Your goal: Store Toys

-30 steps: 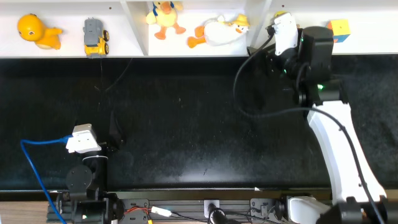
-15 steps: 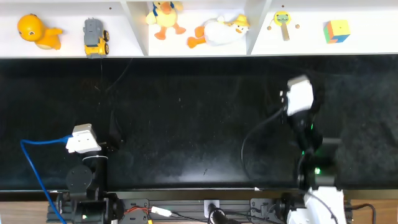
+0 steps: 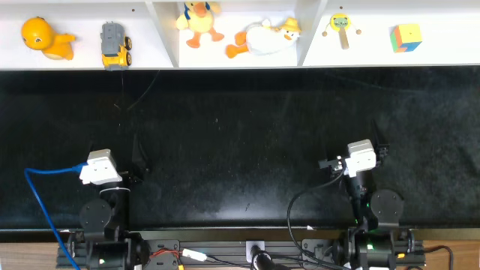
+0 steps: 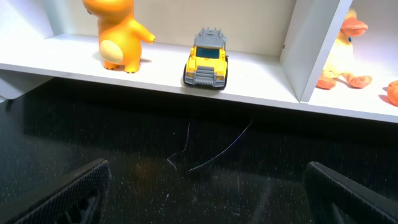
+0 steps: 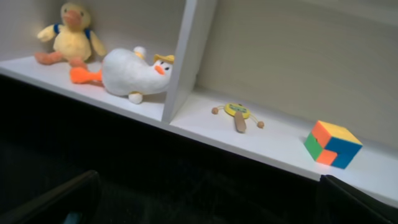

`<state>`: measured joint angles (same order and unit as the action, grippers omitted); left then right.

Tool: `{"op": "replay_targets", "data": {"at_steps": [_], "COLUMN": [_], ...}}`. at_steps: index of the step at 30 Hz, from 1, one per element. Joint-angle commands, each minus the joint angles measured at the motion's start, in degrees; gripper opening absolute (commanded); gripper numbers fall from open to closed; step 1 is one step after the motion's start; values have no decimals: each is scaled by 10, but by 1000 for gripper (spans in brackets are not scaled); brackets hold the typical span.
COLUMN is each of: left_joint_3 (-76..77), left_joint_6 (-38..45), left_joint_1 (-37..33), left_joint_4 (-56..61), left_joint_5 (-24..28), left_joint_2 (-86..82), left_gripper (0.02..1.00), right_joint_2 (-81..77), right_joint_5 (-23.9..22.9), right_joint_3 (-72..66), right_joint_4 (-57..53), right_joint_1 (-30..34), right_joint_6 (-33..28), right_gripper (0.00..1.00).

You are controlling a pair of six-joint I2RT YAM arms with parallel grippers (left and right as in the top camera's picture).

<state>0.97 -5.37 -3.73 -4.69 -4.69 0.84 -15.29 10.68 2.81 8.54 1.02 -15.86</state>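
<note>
– Wooden-handled rattle drum (image 3: 340, 26): where is it now?

– Lying flat in the right compartment of the shelf (image 3: 367, 56), near the coloured cube (image 3: 407, 36) but not touching it; nothing holds it.

– And a second ago?

– The right gripper (image 5: 205, 199) was up at that very compartment, covering the spot; half a second ago it was coming back over the black counter (image 3: 240, 135); now it sits low beside its own base, jaws spread wide and empty.

– So the toy has been let go?

– I judge so; the drum rests on the shelf by itself, and the arm has pulled well clear.

– The other arm?

– The left gripper (image 4: 211, 193) has not moved in that time; it is parked near its base, fingers apart, facing the orange dinosaur (image 4: 117, 34) and the yellow truck (image 4: 207, 59) in the left compartment.

– Anything left to store?

– The plush duck (image 3: 198, 21) and the white goose (image 3: 262, 37) share the middle compartment; every toy I can see is on the shelf, so the task looks finished or very nearly so.
</note>
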Motion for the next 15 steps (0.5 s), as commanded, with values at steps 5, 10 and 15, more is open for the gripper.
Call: {"op": "replay_targets", "data": {"at_steps": [5, 10, 15], "left_joint_3": [-5, -5, -5], "left_joint_6": [11, 10, 11], "left_joint_1": [1, 1, 1], "left_joint_4": [1, 1, 1], "left_joint_5": [7, 7, 7], "left_joint_2": [-7, -7, -7], "left_gripper": [998, 998, 998], "right_joint_2": [89, 135, 151], "right_joint_5": [-48, -59, -102], "right_joint_3": [-25, -25, -25], "right_joint_4": [-71, -130, -133], "right_joint_1": [-9, -9, -9], "right_joint_6": [115, 146, 196], "right_gripper": [996, 996, 993]}}
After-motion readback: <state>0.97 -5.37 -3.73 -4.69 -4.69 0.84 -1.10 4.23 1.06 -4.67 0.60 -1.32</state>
